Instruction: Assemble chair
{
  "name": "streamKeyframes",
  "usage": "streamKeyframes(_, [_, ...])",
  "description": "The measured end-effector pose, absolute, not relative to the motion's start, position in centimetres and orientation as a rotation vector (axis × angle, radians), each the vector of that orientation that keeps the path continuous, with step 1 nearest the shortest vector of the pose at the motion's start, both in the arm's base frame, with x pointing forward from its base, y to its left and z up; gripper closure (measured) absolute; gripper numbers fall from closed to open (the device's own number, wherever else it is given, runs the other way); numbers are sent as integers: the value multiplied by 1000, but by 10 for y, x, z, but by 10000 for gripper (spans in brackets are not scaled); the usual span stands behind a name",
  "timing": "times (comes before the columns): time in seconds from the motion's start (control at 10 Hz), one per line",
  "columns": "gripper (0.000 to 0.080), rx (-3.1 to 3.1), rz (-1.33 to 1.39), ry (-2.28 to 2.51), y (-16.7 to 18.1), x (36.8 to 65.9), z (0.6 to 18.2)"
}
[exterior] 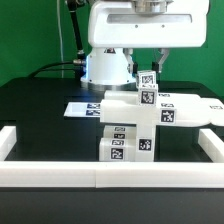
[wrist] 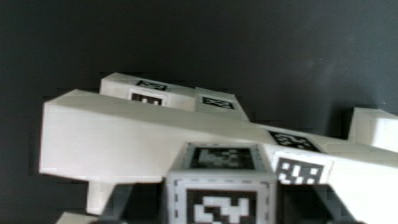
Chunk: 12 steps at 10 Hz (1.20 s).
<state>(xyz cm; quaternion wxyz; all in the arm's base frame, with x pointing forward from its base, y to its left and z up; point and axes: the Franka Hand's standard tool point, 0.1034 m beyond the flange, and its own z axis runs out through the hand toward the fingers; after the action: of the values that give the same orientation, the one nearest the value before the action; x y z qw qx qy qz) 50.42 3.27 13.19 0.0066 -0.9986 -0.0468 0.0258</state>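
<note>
Wrist view shows the pincer, seemingly clamped on the chair post.

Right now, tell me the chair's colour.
Matte white, with black-and-white square tags; the chair shows best in the exterior view.

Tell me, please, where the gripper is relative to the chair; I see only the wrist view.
Observer: The gripper hangs vertically over the chair, its fingers straddling an upright tagged post on top.
Operator: What lies behind the chair?
Observer: A marker board lies flat on the black table, toward the exterior view's left.
Operator: And in front?
Observer: A long white rail runs along the near edge.
</note>
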Motion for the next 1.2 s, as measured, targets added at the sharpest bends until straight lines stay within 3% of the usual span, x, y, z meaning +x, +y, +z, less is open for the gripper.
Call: streamKeyframes(1.2, [514,-3125,76,-146,33,505,132])
